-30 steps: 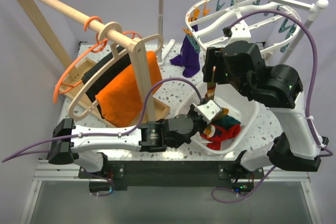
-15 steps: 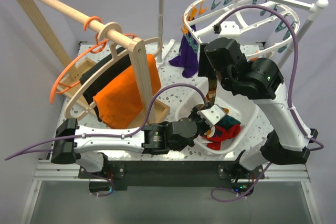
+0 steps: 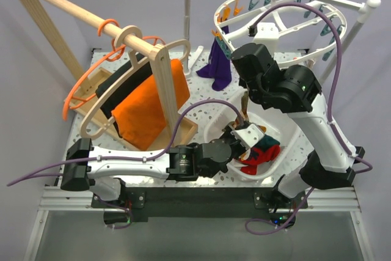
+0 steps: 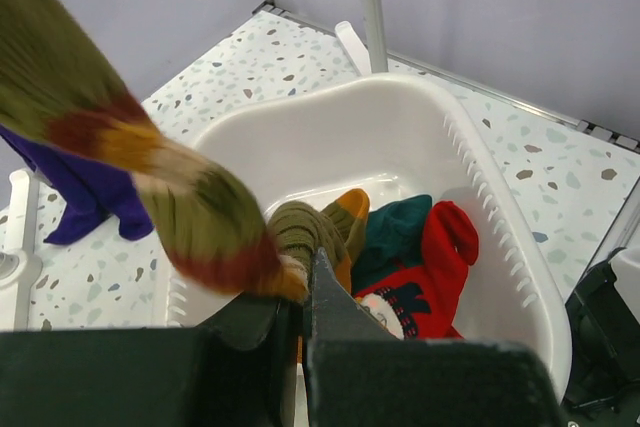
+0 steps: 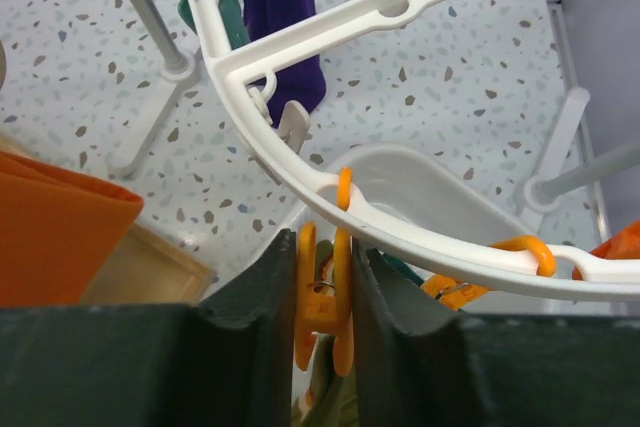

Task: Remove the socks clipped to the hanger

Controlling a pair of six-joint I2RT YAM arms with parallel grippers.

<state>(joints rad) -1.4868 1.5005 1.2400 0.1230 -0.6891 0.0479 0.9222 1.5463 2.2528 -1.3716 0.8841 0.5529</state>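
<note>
- Presently, left end effector [image 4: 300, 319] is clenched on the lower end of the striped sock [image 4: 150, 187], at bottom centre of the left wrist view, just above the white basket [image 4: 420, 137].
- The striped sock stretches taut from there toward the upper left of that frame.
- Right end effector [image 5: 325, 322] is clamped around an orange clip [image 5: 322, 292] that hangs from the rim of the hanger [image 5: 400, 225], lower centre of the right wrist view. An olive scrap shows under the clip; cannot tell whether the clip bites it.
- A purple sock [image 3: 218, 68] hangs from the hanger's left side, top centre of the overhead view, its toe near the desk [image 5: 430, 97].
- Red sock [image 4: 440, 247] and green sock [image 4: 395, 232] lie touching in the basket.
</note>
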